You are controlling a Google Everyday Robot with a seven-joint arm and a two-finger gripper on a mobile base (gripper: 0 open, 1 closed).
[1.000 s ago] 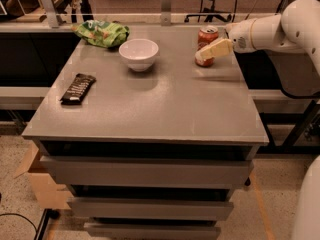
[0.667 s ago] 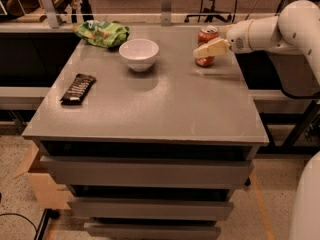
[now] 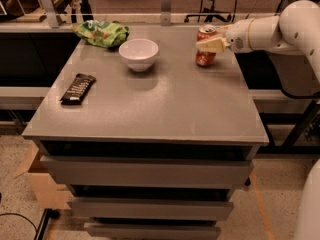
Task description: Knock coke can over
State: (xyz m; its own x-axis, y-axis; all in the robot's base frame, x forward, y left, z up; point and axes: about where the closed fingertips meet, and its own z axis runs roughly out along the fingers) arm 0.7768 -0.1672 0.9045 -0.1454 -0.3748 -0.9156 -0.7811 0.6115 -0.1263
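You're looking at a grey table (image 3: 165,109) that is carrying everything. The white arm (image 3: 295,24) is reaching in from its right side, level with the tabletop, which suits a sideways grasp.

The green bag (image 3: 102,33) is lying at the far left corner and the white bowl (image 3: 138,54) is sitting just in front of it. Both are well apart from the work, so you're getting room to work. The dark flat packet (image 3: 78,88) is resting near the left edge, out of the way.

The coke can (image 3: 205,56) is standing upright near the far right of the top. The gripper (image 3: 210,45) is overlapping its upper half. Its jaws are partly open around the can. Whether it is gripping anything, you cannot tell from here.
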